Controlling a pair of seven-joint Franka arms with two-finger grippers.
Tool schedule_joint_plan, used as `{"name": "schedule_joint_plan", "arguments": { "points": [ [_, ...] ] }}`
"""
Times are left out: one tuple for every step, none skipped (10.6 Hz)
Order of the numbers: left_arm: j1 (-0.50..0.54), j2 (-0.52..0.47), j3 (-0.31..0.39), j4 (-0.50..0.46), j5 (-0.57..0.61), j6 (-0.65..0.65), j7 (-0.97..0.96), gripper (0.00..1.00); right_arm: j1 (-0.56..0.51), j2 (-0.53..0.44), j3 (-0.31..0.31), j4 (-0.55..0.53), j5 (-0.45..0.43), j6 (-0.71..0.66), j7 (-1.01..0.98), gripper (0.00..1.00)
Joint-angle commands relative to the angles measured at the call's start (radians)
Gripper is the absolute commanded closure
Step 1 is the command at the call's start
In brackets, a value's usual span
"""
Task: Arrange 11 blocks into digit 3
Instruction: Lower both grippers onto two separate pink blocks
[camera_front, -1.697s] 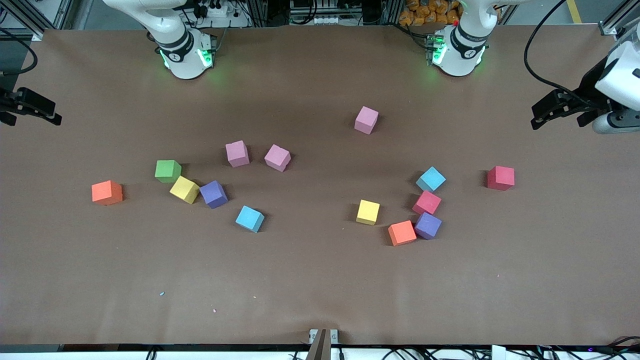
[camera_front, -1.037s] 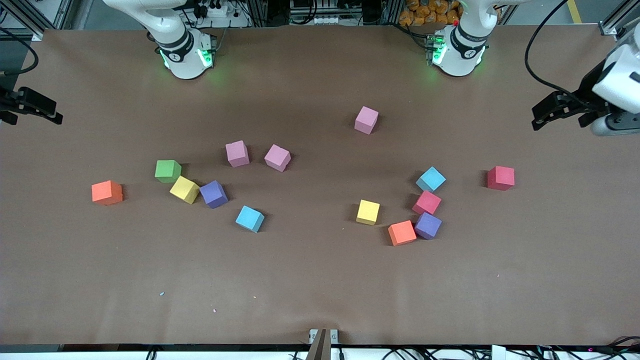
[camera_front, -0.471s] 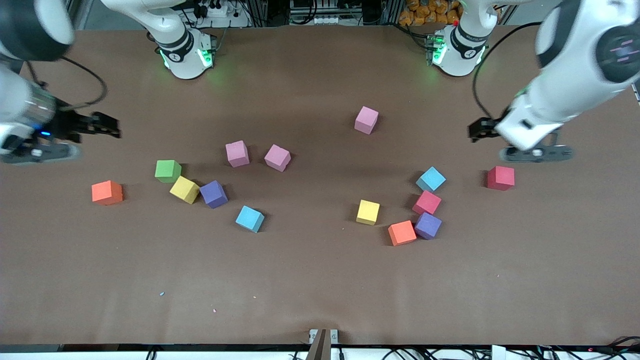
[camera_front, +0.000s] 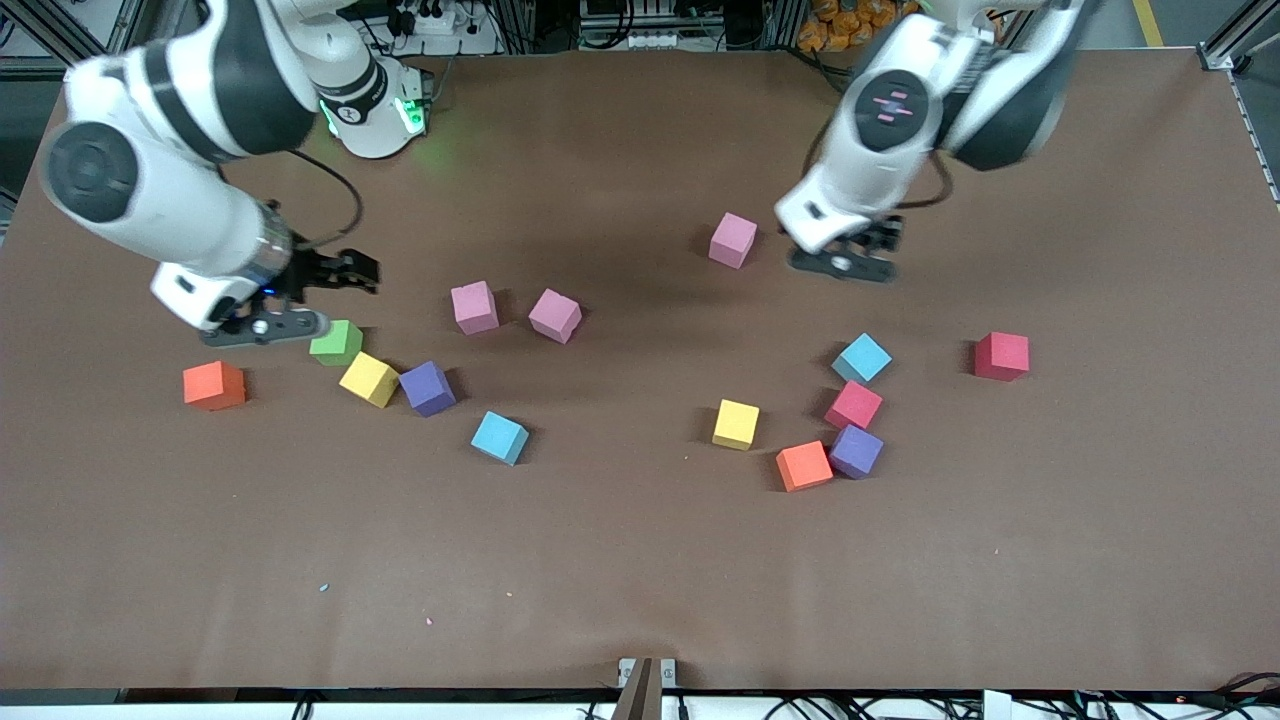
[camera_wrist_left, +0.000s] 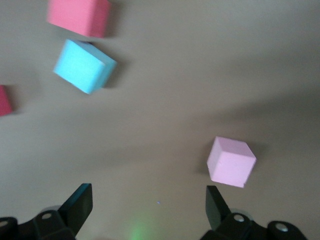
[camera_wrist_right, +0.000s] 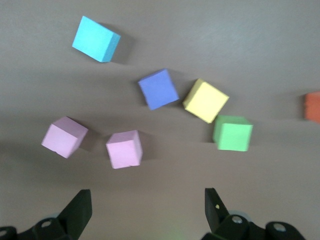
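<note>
The blocks lie scattered on the brown table (camera_front: 640, 560) in two loose groups, no figure formed. Toward the right arm's end sit an orange cube (camera_front: 214, 385), a green cube (camera_front: 336, 342), a yellow cube (camera_front: 369, 379) touching a purple cube (camera_front: 428, 388), a light blue cube (camera_front: 499, 437), and two pink cubes (camera_front: 474, 306) (camera_front: 555, 315) side by side. Toward the left arm's end a lone pink cube (camera_front: 733, 240) sits nearest the bases; nearer the camera are a light blue cube (camera_front: 861, 358), a pinkish-red cube (camera_front: 853, 405), a purple cube (camera_front: 856, 451) touching an orange cube (camera_front: 804, 466), a yellow cube (camera_front: 736, 424) and a red cube (camera_front: 1001, 356) set apart. The left gripper (camera_wrist_left: 147, 205) hangs over bare table just beside the lone pink cube, jaws spread wide and empty; the arm's body partly hides its fingers in the front view. The right gripper (camera_wrist_right: 145, 202), likewise wide and empty, hovers by the green cube, whose edge its wrist seems to overlap. Both wrist views are blurred, and one cuts the red cube at its border.
</note>
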Motion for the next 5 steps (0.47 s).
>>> {"name": "schedule_joint_plan", "arguments": {
  "points": [
    [0.015,-0.023,-0.112,-0.117,-0.012,0.132,0.006,0.00,0.072,0.044,-0.008,-0.023,0.035,0.066,0.141,0.00],
    [0.015,-0.019,-0.160,-0.173,-0.012,0.216,0.006,0.00,0.103,0.044,-0.008,-0.078,0.036,0.147,0.198,0.00],
    [0.014,-0.016,-0.183,-0.215,-0.012,0.278,0.006,0.00,0.123,0.046,-0.008,-0.119,0.038,0.213,0.255,0.00],
    [0.014,-0.002,-0.208,-0.230,-0.012,0.298,0.006,0.00,0.143,0.056,-0.006,-0.155,0.048,0.272,0.337,0.00],
    [0.012,0.023,-0.216,-0.241,-0.010,0.333,0.003,0.00,0.164,0.085,-0.008,-0.161,0.071,0.300,0.446,0.00]
  ]
}}
